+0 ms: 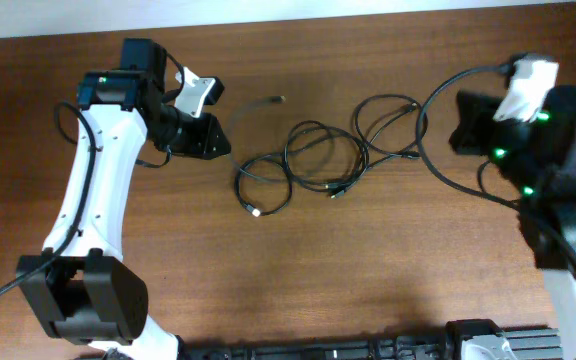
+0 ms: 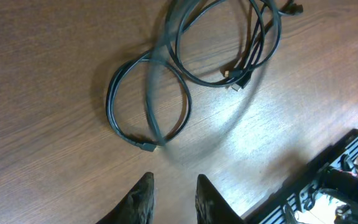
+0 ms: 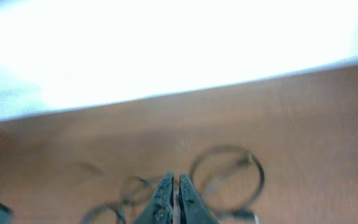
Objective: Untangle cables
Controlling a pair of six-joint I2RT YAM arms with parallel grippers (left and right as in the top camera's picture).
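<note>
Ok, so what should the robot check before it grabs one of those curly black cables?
1. Left tool open and empty: ok.
2. Right tool open: not ok, its fingers are pressed together, holding nothing.
3. Cables all lying on the table: not ok, one strand is still falling by the left tool.
4. Cables separated: not ok, the loops overlap in the middle.
5. Grab spot near the left tool: ok, a plug end lies just ahead of it.
6. Which cable crosses on top: cannot tell, the strands are too thin and the right wrist view is blurry.
</note>
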